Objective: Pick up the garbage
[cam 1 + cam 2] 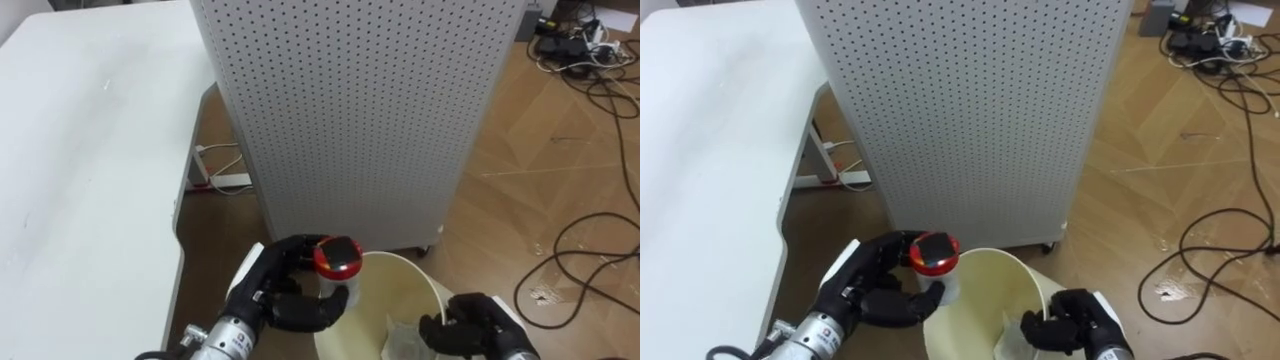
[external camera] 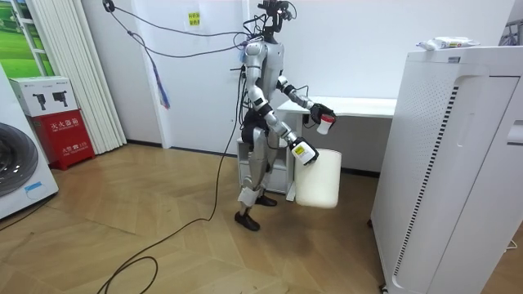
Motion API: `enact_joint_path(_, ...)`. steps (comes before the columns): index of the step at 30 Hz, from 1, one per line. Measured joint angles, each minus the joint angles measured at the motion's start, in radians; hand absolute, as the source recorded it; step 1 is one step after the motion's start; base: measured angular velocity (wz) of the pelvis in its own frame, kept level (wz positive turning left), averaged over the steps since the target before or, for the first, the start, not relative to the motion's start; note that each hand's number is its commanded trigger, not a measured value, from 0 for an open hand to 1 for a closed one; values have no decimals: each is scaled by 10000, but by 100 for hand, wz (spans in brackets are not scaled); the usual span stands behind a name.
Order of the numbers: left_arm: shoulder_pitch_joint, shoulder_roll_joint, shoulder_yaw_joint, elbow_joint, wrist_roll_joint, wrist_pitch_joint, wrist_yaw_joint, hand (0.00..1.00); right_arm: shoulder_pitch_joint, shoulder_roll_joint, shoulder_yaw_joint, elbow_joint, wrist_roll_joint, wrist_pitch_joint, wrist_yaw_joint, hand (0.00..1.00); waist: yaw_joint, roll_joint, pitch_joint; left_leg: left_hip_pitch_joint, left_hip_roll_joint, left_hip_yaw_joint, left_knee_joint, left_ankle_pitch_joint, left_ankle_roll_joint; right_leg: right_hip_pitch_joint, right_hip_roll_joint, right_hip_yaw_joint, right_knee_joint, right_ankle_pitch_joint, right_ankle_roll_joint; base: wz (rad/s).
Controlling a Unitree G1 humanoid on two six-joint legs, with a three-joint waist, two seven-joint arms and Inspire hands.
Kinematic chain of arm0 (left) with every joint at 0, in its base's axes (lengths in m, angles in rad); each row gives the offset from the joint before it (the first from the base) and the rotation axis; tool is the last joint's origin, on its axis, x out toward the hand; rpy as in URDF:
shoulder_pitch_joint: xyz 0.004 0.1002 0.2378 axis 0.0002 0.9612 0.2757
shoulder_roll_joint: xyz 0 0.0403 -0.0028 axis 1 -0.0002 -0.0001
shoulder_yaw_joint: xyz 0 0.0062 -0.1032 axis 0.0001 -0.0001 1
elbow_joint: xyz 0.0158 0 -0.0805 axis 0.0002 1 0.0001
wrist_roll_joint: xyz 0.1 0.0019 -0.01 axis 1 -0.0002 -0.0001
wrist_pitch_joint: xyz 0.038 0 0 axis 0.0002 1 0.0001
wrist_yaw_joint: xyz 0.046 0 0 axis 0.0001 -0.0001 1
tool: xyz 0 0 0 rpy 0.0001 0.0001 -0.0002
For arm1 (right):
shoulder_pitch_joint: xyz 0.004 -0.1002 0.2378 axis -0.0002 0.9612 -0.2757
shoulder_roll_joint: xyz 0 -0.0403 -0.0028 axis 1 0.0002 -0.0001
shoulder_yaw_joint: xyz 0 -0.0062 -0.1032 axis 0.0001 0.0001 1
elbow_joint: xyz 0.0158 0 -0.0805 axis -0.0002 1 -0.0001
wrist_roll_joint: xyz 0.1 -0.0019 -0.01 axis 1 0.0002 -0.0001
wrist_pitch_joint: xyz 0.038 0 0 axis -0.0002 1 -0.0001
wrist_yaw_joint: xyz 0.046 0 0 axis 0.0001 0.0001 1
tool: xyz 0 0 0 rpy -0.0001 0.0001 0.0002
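My left hand (image 1: 280,290) is shut on a small clear container with a red lid (image 1: 338,262). It holds the container upright over the left rim of a white waste bin (image 1: 425,285). My right hand (image 1: 480,325) grips the bin's right rim with curled fingers and carries it. Some crumpled pale waste (image 1: 405,335) lies inside the bin. In the room view I stand by the white table (image 2: 359,106), with the bin (image 2: 317,178) hanging at hip height and the red-lidded container (image 2: 326,122) above it.
A tall white perforated cabinet (image 1: 360,110) stands right in front of me. The white table (image 1: 90,170) runs along my left. The table's white foot lies under its edge. Dark cables (image 1: 590,250) trail over the wooden floor at the right.
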Motion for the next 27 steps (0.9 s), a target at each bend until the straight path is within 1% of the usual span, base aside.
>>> enact_joint_path(1, 3, 23, -110, 47, 1, -38, 3, 100, -71, 52, 56, 145, 95, -71, -26, 100, 93, 70, 66, 156, 243, -892, -78, 5, -14, -797, 196, 292, 401, -330, 20, -72)
enact_joint_path(2, 26, 161, -14, 117, -3, -53, -6, 100, -241, 120, 219, 136, 114, -169, -49, 100, 143, -34, 32, -3, 289, -987, 18, -37, -70, -1431, 287, 678, -684, 234, -327, -65)
enact_joint_path(3, -4, 262, 10, 167, -1, -43, -64, 100, -330, 128, 329, 144, 136, -264, -110, 100, 69, -127, 72, -46, 215, -981, 137, -189, -280, -1670, 92, 577, -1037, 1638, -493, -24)
enact_joint_path(4, -55, 96, -82, 522, 0, -1, -187, 100, -322, 72, 400, 264, 345, -339, -334, 100, -146, 105, 93, -16, 329, -757, 253, -477, -366, -1620, 112, 174, -708, 1496, -569, 10)
enact_joint_path(5, -50, 76, -243, 591, -1, 2, -355, 100, -325, 66, 402, 369, 480, -331, -535, 100, -162, 81, 108, 62, 359, -287, 248, -440, -371, -1515, 133, 144, -750, 1478, -581, 15)
enact_joint_path(7, -53, 26, -455, 647, 0, 5, -477, 100, -342, 83, 401, 466, 482, -335, -618, 100, -282, 80, 108, 148, 448, -50, 155, -425, -380, -1382, 191, 3, -830, 1475, -586, 21)
enact_joint_path(8, -55, -25, -508, 628, -2, 5, -544, 98, -375, 84, 401, 550, 481, -335, -644, 100, -292, 9, 117, 159, 446, 201, 112, -427, -384, -1395, 176, -2, -840, 1462, -593, 24)
enact_joint_path(9, -55, -45, -544, 624, -3, 6, -577, 54, -379, 76, 401, 578, 494, -335, -662, 100, -295, -30, 125, 151, 431, 339, 130, -427, -384, -1410, 151, 0, -836, 1453, -592, 12)
enact_joint_path(10, -27, -62, -610, 624, -9, 14, -617, 4, -374, 80, 406, 596, 524, -331, -669, 100, -286, -109, 132, 119, 363, 454, 211, -425, -379, -1416, 84, 32, -833, 1425, -548, 5)
enact_joint_path(11, 24, -75, -637, 624, -9, 17, -673, 0, -377, 97, 407, 595, 526, -331, -683, 100, -288, -132, 127, 106, 288, 543, 301, -419, -346, -1403, 47, 52, -787, 1403, -493, 4)
enact_joint_path(12, 35, -95, -645, 624, -9, 17, -730, 0, -377, 95, 407, 596, 537, -331, -691, 100, -294, -133, 126, 108, 260, 613, 332, -422, -320, -1382, 25, 75, -773, 1387, -465, 6)
enact_joint_path(14, 41, -100, -643, 624, -8, 14, -849, 0, -377, 103, 434, 629, 750, -332, -643, 100, -283, -211, 82, 134, 158, 767, 344, -367, -210, -1370, -58, 199, -759, 1412, -319, 2)
enact_joint_path(17, 94, -117, -638, 626, -17, 11, -974, 0, -376, 208, 481, 643, 773, -331, -554, 100, -249, -255, 53, 132, 87, 945, 444, -359, -136, -1346, -137, 268, -760, 1493, -235, -3)
enact_joint_path(22, 150, -112, -631, 625, -16, 9, -1242, 0, -347, 264, 625, 687, 764, -262, -256, 100, -243, -238, 42, 106, 88, 950, 503, -389, -94, -1292, -140, 303, -761, 1499, -196, 0)
enact_joint_path(23, 150, -139, -631, 625, -15, 6, -1284, 0, -326, 266, 825, 715, 691, -211, -203, 100, -223, -215, 28, 94, 98, 948, 502, -389, -95, -1293, -133, 295, -759, 1504, -205, 0)
enact_joint_path(25, 152, -164, -633, 626, -30, 3, -1371, 0, -327, 305, 849, 747, 596, -173, -164, 100, -229, -178, 4, 76, 108, 946, 512, -389, -95, -1294, -134, 272, -758, 1548, -276, 4)
enact_joint_path(27, 155, -167, -633, 626, -35, 2, -1481, 0, -331, 305, 848, 878, 597, -142, -155, 100, -223, -149, -15, 74, 107, 947, 520, -389, -95, -1289, -141, 266, -751, 1553, -284, 2)
